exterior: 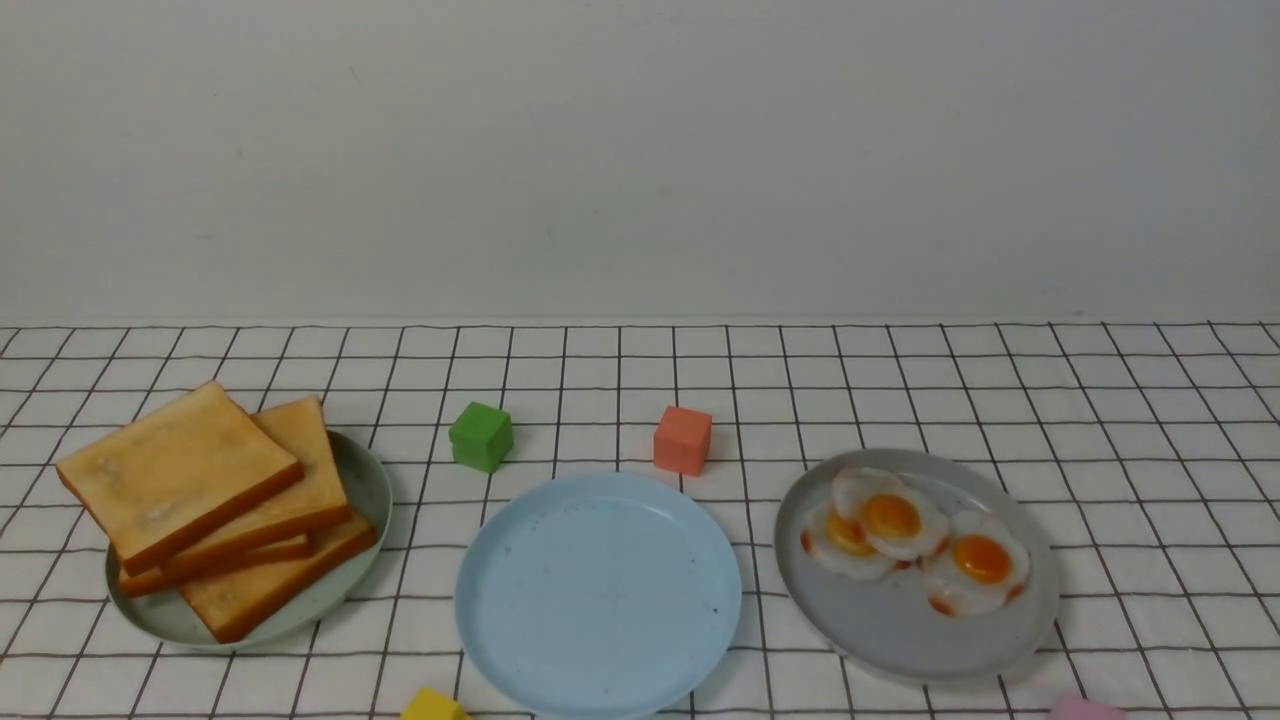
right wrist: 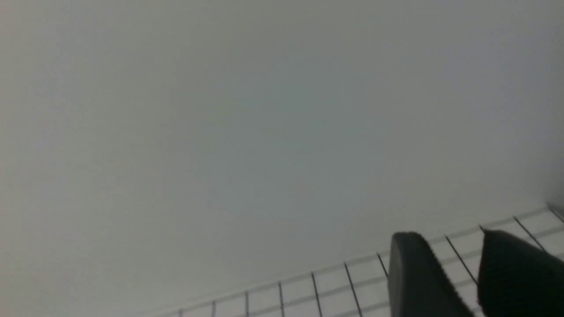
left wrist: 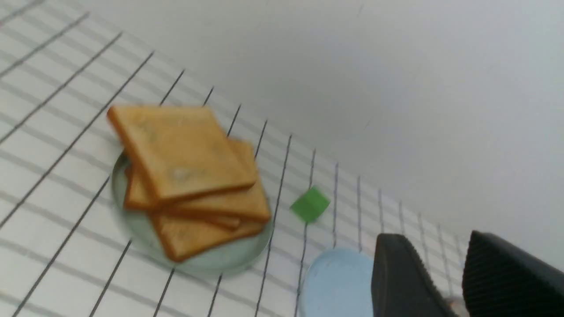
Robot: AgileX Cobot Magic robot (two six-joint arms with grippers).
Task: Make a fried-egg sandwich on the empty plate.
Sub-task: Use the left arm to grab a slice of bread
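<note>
Parted jaws with a moderate gap and nothing between them are what we see on our left gripper [left wrist: 434, 237], and our right gripper [right wrist: 445, 237] stands much the same, its fingers apart and gripping nothing. Both show only in their own wrist views. Going left to right in the front view, we first have the grey-green plate [exterior: 370, 480], bearing a loose, skewed stack of golden-brown toast slices [exterior: 180, 470] with darker crust edges. The uppermost slice lies tilted and juts out past the plate's far-left rim, while the lowest one shows at the near right of the stack. Just beyond the gap between this plate and the next, we see a green cube [exterior: 481, 437]. Near the front edge of our view sits a yellow block [exterior: 433, 706], partly cut off. In the middle lies the light blue plate [exterior: 600, 600], bare but for a few tiny dark specks, with an orange-red cube [exterior: 683, 440] just behind it, right of its centre. To the right we have the pale grey plate [exterior: 960, 650], holding three fried eggs [exterior: 892, 516] with orange yolks; two overlap, and the third lies against them on the right. Farther right, a pink block [exterior: 1087, 709] peeks in at the front edge. Our sandwich pieces are thus on the two outer plates, toast left and eggs right. Behind the grid-patterned tabletop [exterior: 1150, 500] rises a plain pale wall [exterior: 640, 160].
</note>
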